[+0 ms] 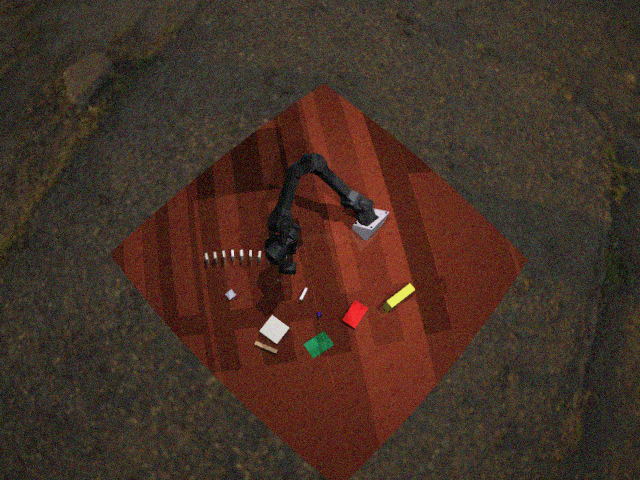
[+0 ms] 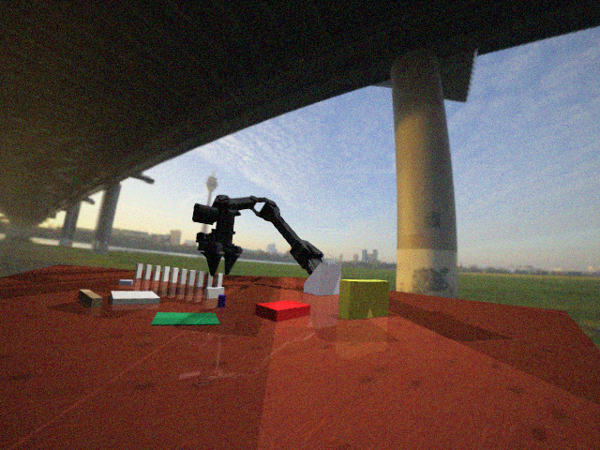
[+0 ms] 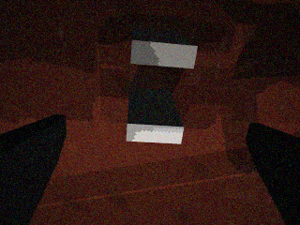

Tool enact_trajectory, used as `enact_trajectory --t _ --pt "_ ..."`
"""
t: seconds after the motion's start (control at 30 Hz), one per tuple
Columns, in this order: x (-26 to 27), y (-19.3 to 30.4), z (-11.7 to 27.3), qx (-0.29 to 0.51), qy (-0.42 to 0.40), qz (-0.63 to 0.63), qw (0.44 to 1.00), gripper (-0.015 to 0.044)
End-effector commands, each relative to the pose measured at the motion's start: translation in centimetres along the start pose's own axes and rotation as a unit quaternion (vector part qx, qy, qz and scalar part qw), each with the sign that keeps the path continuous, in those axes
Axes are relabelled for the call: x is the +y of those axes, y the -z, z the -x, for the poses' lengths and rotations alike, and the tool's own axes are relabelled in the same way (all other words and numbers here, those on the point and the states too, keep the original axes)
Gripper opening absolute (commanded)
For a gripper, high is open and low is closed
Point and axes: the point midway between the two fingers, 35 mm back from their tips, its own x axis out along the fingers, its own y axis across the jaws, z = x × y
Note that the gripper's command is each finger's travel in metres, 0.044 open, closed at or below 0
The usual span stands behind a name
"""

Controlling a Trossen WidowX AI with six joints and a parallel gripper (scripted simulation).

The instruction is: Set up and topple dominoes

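Note:
A row of white dominoes stands upright at the left; the near part shows in the top view, with a domino (image 1: pixel 241 253) (image 2: pixel 174 274) near its middle. My gripper (image 2: pixel 220 274) (image 3: pixel 158 127) is open at the right end of the row, its fingers wide apart. A domino (image 2: pixel 219 279) (image 3: pixel 156 135) stands upright between the fingers, touching neither in the wrist view. Its neighbour (image 3: pixel 171 56) stands a gap away, farther up in that view. Another white domino (image 1: pixel 303 293) (image 2: pixel 215 292) lies flat, away from the row. In the top view the arm hides the fingertips and the row's right end.
A white box (image 1: pixel 273 329) (image 2: pixel 134 297), a tan block (image 1: pixel 266 347) and a green pad (image 1: pixel 318 344) lie on the row's front side. A small pale block (image 1: pixel 230 294) lies nearer the row. A blue block (image 1: pixel 319 314), red block (image 1: pixel 355 314) and yellow block (image 1: pixel 400 296) are farther right.

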Motion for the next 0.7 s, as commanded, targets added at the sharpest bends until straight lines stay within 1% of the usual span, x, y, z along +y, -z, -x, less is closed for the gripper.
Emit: enact_trajectory --t 0.0,0.1,0.17,0.33,0.4,0.5,0.6,0.67 --pt "0.8 -0.1 5.7 -0.01 -0.016 0.024 1.0 0.044" --pt "0.3 0.3 10.3 -0.015 -0.019 0.047 0.999 0.044" --pt "0.0 0.4 11.4 -0.017 -0.019 0.053 0.998 0.044" --pt "0.0 0.4 11.4 -0.017 -0.019 0.053 0.998 0.044" --pt "1.0 0.6 11.1 -0.016 -0.018 0.083 0.996 0.044" --pt "5.2 1.4 9.7 -0.015 -0.014 0.215 0.976 0.044" --pt "9.3 2.8 7.9 -0.013 -0.011 0.348 0.937 0.044" --pt "11.1 3.5 7.0 -0.012 -0.01 0.403 0.915 0.044"
